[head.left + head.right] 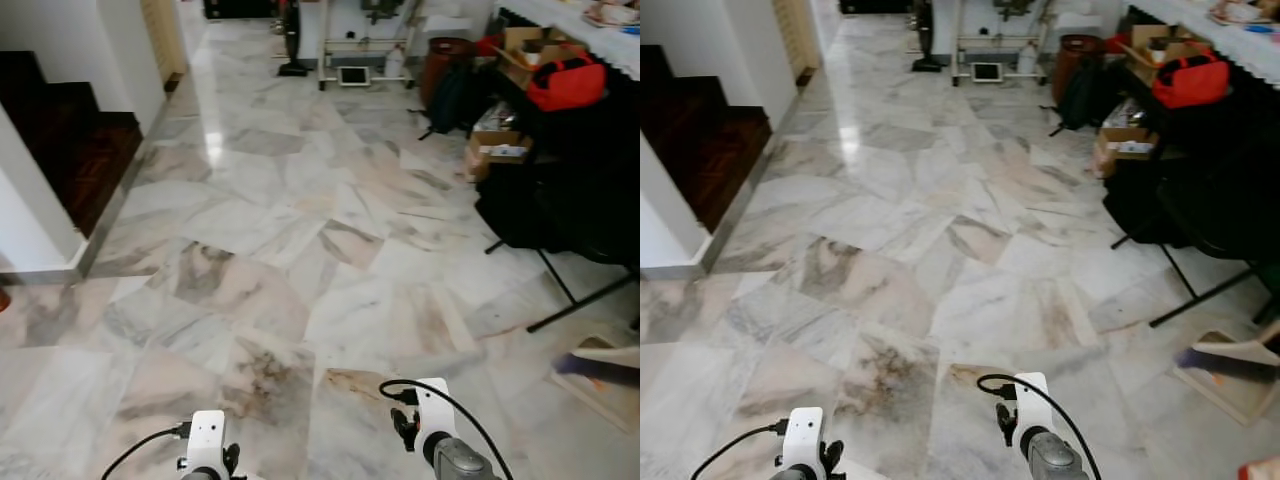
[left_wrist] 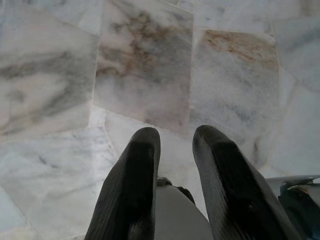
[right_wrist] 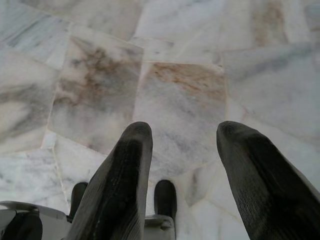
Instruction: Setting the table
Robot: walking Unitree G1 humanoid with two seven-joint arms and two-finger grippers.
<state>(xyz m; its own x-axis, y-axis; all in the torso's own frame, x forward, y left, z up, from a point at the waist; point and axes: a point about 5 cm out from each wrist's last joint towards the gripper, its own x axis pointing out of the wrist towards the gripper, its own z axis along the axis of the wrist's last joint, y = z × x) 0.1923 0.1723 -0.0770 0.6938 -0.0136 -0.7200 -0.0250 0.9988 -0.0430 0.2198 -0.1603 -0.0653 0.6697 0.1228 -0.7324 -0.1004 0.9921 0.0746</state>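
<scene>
Tabletop [image 1: 560, 15] at far right cut off by frame edge — white cloth, items on it too small to make out. Black drape below hides underside. Red bag [image 1: 566, 82], cardboard boxes [image 1: 497, 140] beside it. Marble floor [image 1: 300, 250] open ahead; dark staircase [image 1: 60, 130] at left. Left pincer [image 2: 175, 145] held low over floor, fingers slightly parted, empty. Right pincer [image 3: 182, 145] — fingers wider apart, empty.
</scene>
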